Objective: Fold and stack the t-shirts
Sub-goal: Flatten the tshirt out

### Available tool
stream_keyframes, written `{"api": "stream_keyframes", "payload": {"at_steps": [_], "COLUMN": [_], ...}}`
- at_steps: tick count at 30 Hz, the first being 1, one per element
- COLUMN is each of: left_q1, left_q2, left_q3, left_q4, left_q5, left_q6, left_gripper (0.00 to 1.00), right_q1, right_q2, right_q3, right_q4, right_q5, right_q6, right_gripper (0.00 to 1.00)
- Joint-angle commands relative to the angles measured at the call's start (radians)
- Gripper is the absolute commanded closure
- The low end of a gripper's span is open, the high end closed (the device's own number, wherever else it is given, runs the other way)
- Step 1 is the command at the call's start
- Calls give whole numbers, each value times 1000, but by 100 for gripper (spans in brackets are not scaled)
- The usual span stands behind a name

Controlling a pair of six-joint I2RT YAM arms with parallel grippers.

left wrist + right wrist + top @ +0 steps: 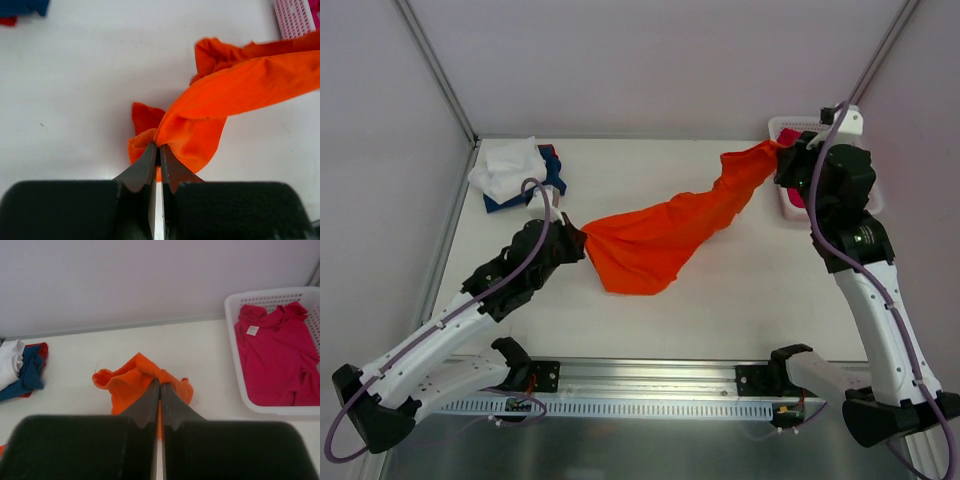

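Note:
A bright orange t-shirt (665, 232) hangs stretched across the table between my two grippers. My left gripper (572, 240) is shut on its left end, seen as bunched orange cloth (200, 115) at the fingertips (159, 146). My right gripper (786, 160) is shut on its right end (135, 380) near the basket. A crimson-pink t-shirt (277, 357) lies in the white mesh basket (235, 360). White (508, 165) and navy blue (552, 172) shirts lie piled at the far left.
The basket (782, 127) stands at the table's far right corner, partly hidden by my right arm. A red scrap of cloth (42, 351) shows under the left pile. Walls enclose the table at the back and both sides.

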Motion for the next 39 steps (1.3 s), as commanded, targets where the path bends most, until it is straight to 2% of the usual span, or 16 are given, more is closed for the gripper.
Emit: {"api": "stream_keyframes", "payload": {"at_steps": [1,10,16,23,26,32,35,39], "left_q1": [30,32,32,32,32,32,39,39], "left_q2": [-57,-172,-246,-246,-190,-137,-139,-156], "left_q3": [118,312,477,634,759,918,959,936], "left_q4": [-128,-178,-176,-100,-75,-15,2,43], "left_q5": [-109,-338,-376,-324,-262,-137,-79,-68], "left_q6": [127,280,383,544,583,658,662,646], "left_gripper": [100,100,100,100,100,100,100,100], "right_q1": [-38,-80,-78,-78,-80,-78,-80,-78], "right_q2": [-77,-208,-277,-297,-281,-307,-327,-346], "right_q3": [43,89,164,223,267,283,279,259], "right_q4": [8,10,22,92,121,218,266,315], "right_q5": [50,105,81,15,-50,-117,-145,-168], "right_q6": [-32,-38,-33,-44,-38,-41,-35,-9], "right_gripper": [100,100,100,100,100,100,100,100]}}
